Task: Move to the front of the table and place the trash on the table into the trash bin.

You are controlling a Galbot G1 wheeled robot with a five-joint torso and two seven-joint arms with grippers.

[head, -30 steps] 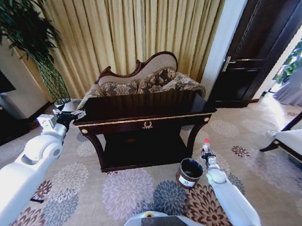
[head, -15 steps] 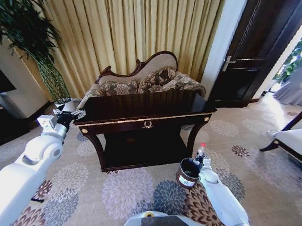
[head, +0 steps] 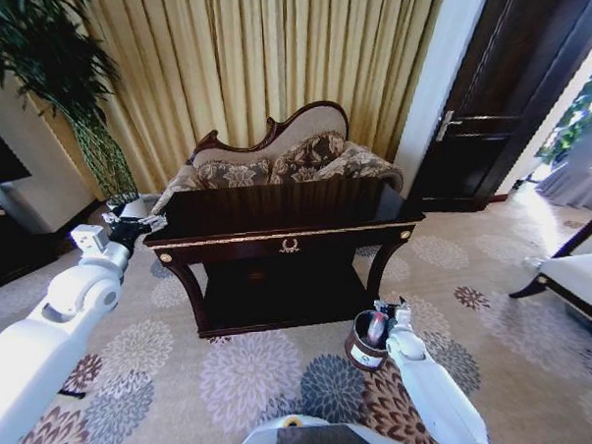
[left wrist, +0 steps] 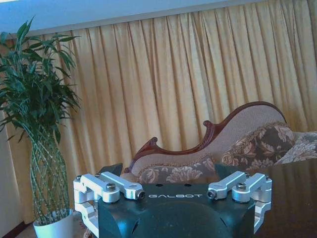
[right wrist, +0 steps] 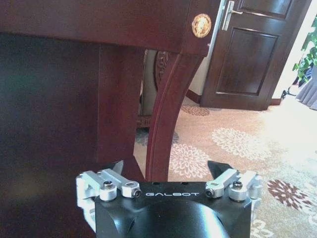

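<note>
The dark glossy table (head: pixel 287 237) with gold trim stands in the middle of the head view. Its curved leg (right wrist: pixel 168 99) rises close in front of the right wrist camera. On the carpet by the table's front right leg sits the small round trash bin (head: pixel 362 355). The trash, a bottle (head: pixel 376 329), lies inside the bin's mouth. My right gripper (head: pixel 388 308) hovers at the bin's far rim, open (right wrist: pixel 167 168) with nothing between its fingers. At the table's left end my left gripper (head: pixel 139 227) hangs open (left wrist: pixel 169 173) and empty.
A carved sofa (head: pixel 283 159) stands behind the table before gold curtains. A tall potted plant (head: pixel 86 143) is at the back left, and a dark door (head: pixel 507 105) at the back right. White furniture (head: pixel 574 279) juts in on the right. Flowered carpet spreads around the bin.
My right gripper moved left from beside the bin to its rim. The bottle it held upright now lies inside the bin. The left arm stayed still.
</note>
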